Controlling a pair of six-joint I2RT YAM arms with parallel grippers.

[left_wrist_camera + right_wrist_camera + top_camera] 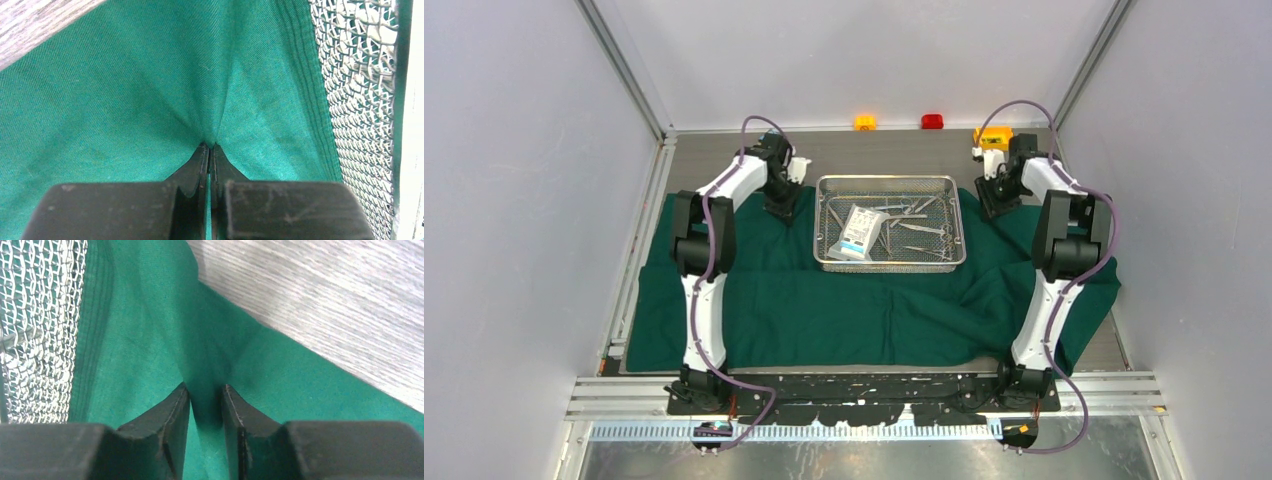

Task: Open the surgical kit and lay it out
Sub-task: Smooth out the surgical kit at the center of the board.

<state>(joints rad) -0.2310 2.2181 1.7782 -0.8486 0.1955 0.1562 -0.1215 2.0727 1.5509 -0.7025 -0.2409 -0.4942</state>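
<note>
The dark green drape (824,300) lies spread over the table under the steel wire-mesh tray (889,179). In the tray lie a flat white pouch (861,232) and slim silver forceps (927,228) with other instruments. My left gripper (782,212) is down at the tray's left side. In the left wrist view it (209,146) is shut on a pinch of drape (125,100), with the tray's mesh (360,110) at the right. My right gripper (994,208) is at the tray's right side. There its jaws (205,389) are closing on a raised fold of drape (140,340), narrowly apart, beside the mesh (35,315).
A small yellow box (996,135) stands just behind the right gripper. An orange block (865,122) and a red block (933,121) sit at the back edge. Bare grey wood tabletop (894,152) shows behind the tray. Enclosure walls stand close on both sides.
</note>
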